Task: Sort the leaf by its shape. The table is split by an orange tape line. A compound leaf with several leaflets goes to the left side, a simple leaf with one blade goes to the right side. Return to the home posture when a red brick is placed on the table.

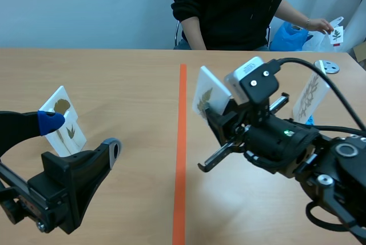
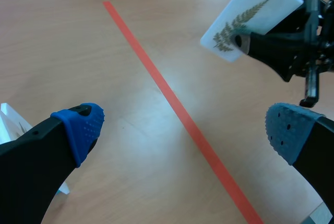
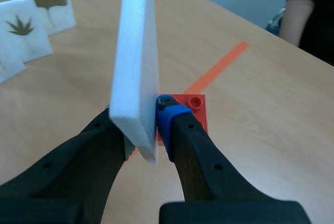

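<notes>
Scene view: the right gripper (image 1: 217,113) is clamped on a leaf card (image 1: 206,91), with the tape line (image 1: 182,102) just to its left. The left gripper (image 1: 80,136) hangs spread and empty.

Left wrist view: ahead of it, the card shows a many-leafleted frond.

Right wrist view: the pinch sits low on the card, so the card may pivot or slip while crossing. A red square (image 3: 190,114) lies just beyond the gripper; whether it is a brick or a mark is unclear.

Light wooden table (image 1: 114,79) — plain pale blue-grey wall (image 1: 86,5) behind it, under soft even light
</notes>
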{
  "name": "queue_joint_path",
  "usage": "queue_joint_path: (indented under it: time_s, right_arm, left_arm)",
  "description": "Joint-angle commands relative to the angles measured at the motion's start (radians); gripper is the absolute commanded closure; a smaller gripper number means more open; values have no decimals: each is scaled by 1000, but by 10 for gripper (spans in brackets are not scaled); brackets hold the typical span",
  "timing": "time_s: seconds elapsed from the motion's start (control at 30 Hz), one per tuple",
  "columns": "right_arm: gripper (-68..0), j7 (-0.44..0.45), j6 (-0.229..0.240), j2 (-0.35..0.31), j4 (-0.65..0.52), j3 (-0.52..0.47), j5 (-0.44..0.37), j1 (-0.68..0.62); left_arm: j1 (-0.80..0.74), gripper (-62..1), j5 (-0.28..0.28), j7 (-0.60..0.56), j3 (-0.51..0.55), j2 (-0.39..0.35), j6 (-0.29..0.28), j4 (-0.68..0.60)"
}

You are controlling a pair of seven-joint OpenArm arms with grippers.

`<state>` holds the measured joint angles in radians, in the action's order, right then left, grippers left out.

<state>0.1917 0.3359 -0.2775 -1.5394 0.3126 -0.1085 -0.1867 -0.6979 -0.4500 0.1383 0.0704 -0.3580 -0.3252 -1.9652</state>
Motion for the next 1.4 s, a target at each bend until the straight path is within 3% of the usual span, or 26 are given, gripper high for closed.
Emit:
queue_joint_path:
  time_s: [0.0, 0.2, 0.43, 0.6, 0.7, 1.1, 1.37]
  right_arm:
    - [-59, 5, -3, -13, -28, -37, -40, -6]
    - [-59, -43, -2, -16, -114, -182, -123, -90]
    - [-59, -132, 1, -16, -121, -331, -264, -134]
    - [-59, -164, -5, -16, -120, -400, -278, -138]
    - [-59, -167, -53, -16, -105, -408, -278, -134]
    - [-59, -131, -68, -13, 254, -408, -279, 43]
    - [-59, -107, -82, -10, 407, -402, -277, 153]
  left_arm:
    - [0, -623, -10, -18, -3, -5, -2, -6]
    - [0, -623, -10, -18, -3, -5, -2, -6]
    - [0, -623, -10, -18, -3, -5, -2, -6]
    - [0, -623, -10, -18, -3, -5, -2, -6]
    - [0, -623, -10, -18, -3, -5, -2, -6]
    - [0, -623, -10, -18, -3, -5, -2, -6]
    - [0, -623, -10, -18, -3, -5, -2, -6]
